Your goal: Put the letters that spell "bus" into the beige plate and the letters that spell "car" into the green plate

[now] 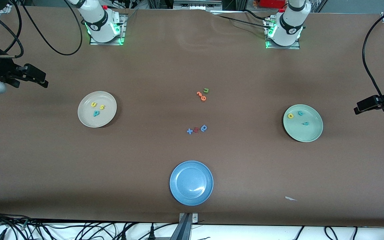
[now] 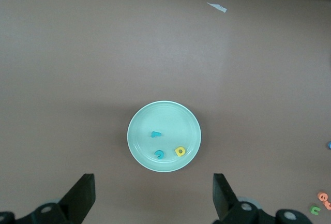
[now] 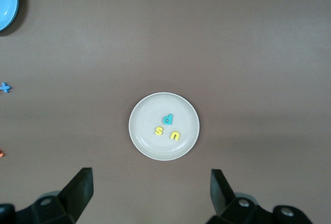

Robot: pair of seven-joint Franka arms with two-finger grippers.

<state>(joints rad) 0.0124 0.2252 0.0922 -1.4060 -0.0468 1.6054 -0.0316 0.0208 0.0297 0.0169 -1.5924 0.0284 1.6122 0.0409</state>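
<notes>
- Both grippers have their jaws spread wide and hold nothing; you see the left gripper (image 2: 152, 198) high over the table near the green plate (image 1: 313, 133), and the right gripper (image 3: 150, 195) high over the table near the beige plate (image 1: 87, 120).
- Your beige plate sits toward the right arm's end of the table. Inside it lie the yellow "u" (image 1: 93, 104) at about 11 o'clock, the yellow "s" (image 1: 102, 107) at about 1 o'clock, and the teal "b" (image 1: 95, 113) near the centre, just beside the other two.
- Your green plate sits toward the left arm's end. Inside it lie the yellow "a" (image 1: 290, 116) at about 10 o'clock, the teal "c" (image 1: 300, 113) at about 12 o'clock, and the teal "r" (image 1: 305, 123) near the centre.
- Between the two plates, mid-table, you find a green "u" (image 1: 206, 90) close beside two orange letters (image 1: 201, 96).
- Nearer the front camera lies a row of a blue cross (image 1: 189, 131), a red letter (image 1: 196, 130) and a blue round-bowled letter (image 1: 204, 128).
- Nearer still sits a blue plate (image 1: 178, 193), holding nothing.
- A small white scrap (image 1: 290, 198) lies on the brown table (image 1: 45, 160).
</notes>
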